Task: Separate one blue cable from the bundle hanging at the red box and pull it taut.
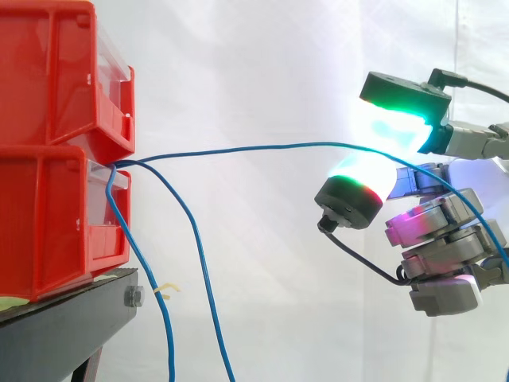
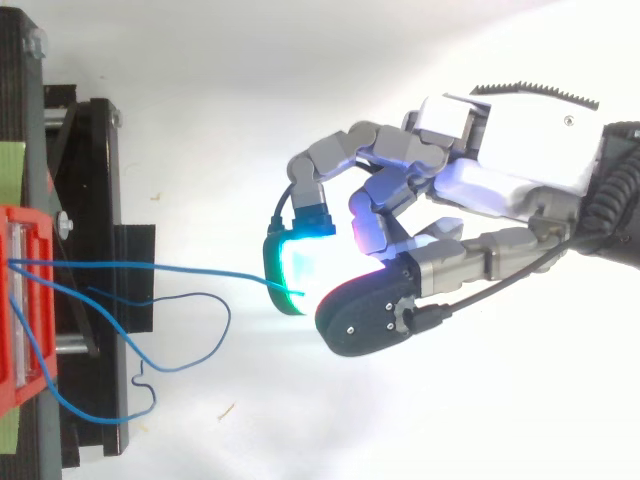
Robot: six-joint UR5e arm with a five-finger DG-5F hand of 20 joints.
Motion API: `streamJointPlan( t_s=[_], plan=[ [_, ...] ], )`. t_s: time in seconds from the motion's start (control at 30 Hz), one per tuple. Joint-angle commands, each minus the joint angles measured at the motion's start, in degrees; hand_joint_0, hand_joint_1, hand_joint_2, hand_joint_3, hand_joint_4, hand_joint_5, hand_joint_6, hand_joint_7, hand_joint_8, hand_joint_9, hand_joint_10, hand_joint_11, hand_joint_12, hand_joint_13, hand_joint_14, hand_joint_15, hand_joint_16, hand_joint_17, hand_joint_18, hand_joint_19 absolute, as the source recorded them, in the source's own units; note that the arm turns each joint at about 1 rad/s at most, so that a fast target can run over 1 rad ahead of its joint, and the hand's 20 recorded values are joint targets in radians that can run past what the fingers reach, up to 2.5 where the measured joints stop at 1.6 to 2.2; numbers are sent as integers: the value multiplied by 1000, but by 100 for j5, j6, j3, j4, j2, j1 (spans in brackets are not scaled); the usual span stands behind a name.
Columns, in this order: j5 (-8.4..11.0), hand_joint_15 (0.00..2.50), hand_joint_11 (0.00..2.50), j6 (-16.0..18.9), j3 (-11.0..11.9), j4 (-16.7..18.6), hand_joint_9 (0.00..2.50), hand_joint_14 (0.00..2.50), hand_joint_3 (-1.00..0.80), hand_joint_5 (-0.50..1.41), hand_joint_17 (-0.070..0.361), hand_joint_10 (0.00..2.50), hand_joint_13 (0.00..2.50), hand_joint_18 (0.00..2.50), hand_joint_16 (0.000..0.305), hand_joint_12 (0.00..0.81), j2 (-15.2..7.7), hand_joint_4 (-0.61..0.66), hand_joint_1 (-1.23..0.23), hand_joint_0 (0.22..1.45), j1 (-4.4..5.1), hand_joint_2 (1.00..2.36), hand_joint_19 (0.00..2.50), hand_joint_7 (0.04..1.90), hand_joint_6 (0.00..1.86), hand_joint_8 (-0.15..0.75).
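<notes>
Two red bins [image 1: 48, 87] are stacked on a black stand [image 1: 64, 330] at the left. Thin blue cables come out between them. One blue cable [image 1: 254, 147] runs almost level to the right, bowing slightly upward, and reaches my hand [image 1: 445, 219]. It passes between a green-glowing fingertip [image 1: 398, 119] above and a white-glowing pad [image 1: 362, 183] below, which pinch it. From above, this cable [image 2: 180, 268] ends at the green pad [image 2: 295, 265] of the hand [image 2: 500, 170]. Two other blue cables [image 1: 199, 263] hang down from the bins.
From above, the loose cables [image 2: 190, 350] lie in slack loops beside the stand [image 2: 90, 200] and the red bin's edge [image 2: 15, 300]. A small yellowish scrap [image 1: 167, 289] clings to one hanging cable. A white curtain forms the background.
</notes>
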Motion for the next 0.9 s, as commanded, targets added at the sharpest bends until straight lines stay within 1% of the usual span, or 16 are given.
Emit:
streamJointPlan(
  t_s=[0.0,0.03,0.07,0.1,0.13,0.17,0.23,0.27,0.3,0.37,0.4,0.43,0.53,0.6,0.7,0.87],
  plan=[
    [2,1503,1763,0,-6,-2,862,1398,-149,-195,100,729,843,1037,44,352,0,-125,-770,668,2,1024,1235,1279,911,265],
    [2,1597,1804,0,3,-2,897,939,-152,-195,100,439,924,1036,44,353,0,-119,-769,668,2,1024,1225,1286,910,271],
    [2,1550,1862,0,3,-11,920,883,-148,-195,100,244,944,1033,45,354,0,-123,-770,666,-7,1025,1216,1288,910,268],
    [2,1637,1881,0,-6,-11,955,459,-147,-195,101,20,1028,1027,45,356,0,-120,-768,666,-7,1024,1207,1291,909,269],
    [2,1690,1814,0,3,-11,952,57,-143,-195,101,4,1116,1027,45,370,0,-114,-768,664,-7,1024,1207,1306,908,278],
    [-7,1675,1807,0,-6,-11,952,0,-150,-195,101,4,1123,1029,45,369,0,-113,-768,666,2,1024,1196,1305,908,275],
    [-7,1271,1603,0,3,-11,925,19,-142,-195,103,16,1034,1029,46,393,0,-108,-763,665,2,1025,1127,1320,907,297],
    [-7,1182,1511,0,3,-2,914,22,-141,-195,102,19,1007,1030,46,398,0,-105,-762,665,2,1025,1107,1328,906,298],
    [-7,993,1248,0,3,-11,875,24,-139,-195,102,26,966,1027,46,403,0,-102,-760,666,2,1026,1072,1332,906,323],
    [-7,849,1057,0,3,-11,865,24,-137,-196,103,28,952,1043,46,398,0,-90,-759,666,2,1026,1035,1338,906,353],
    [-7,758,875,0,3,-11,901,23,-147,-196,103,27,935,1047,46,389,0,-74,-757,669,-7,1025,1013,1331,906,396],
    [-7,705,825,0,-6,-11,1043,22,-154,-197,108,29,901,1035,48,387,0,-65,-748,668,-7,1024,956,1335,906,429],
    [-7,659,845,0,3,-11,1233,20,-184,-203,112,32,862,1005,50,390,0,-43,-729,667,2,1023,898,1307,912,431],
    [-7,633,952,0,3,-11,1408,21,-219,-210,114,33,839,952,51,376,0,-12,-711,665,2,1021,838,1283,916,440],
    [2,639,1113,0,3,-11,1531,21,-246,-215,114,34,835,930,50,373,0,12,-697,665,2,1020,824,1270,916,428],
    [2,654,1211,0,3,-11,1619,22,-268,-219,115,32,844,918,51,369,0,57,-684,661,-7,1018,821,1257,917,437]
  ],
)
